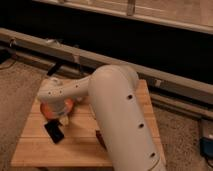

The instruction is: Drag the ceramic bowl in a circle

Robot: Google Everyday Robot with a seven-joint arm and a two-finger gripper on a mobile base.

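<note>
Speckled floor (17, 87) lies at the far left, beside a counter (35, 150) of wooden slats. Near the counter's left front a flat black thing (54, 132) lies askew on the boards; what it is cannot be told. Just behind it, toward the counter's left rear, the bowl (48, 111) sits upright on the wood. Only parts of its orange-red rim show, because the white arm (120, 115) covers the rest. The arm's wrist bends down over the bowl. The end effector (61, 115) is down at the bowl under that wrist, almost wholly hidden, so whether it is wide, narrow or holding the bowl cannot be told. A dark reddish thing (100, 141) peeks out on the counter by the arm's left flank, mostly hidden. The arm's thick upper part crosses the middle of the counter and runs off the bottom edge. Behind the counter a grey ledge (175, 85) slants from upper left down to the right, with a dark wall above it. At the far right a small blue thing (207, 146) sits on the floor.
</note>
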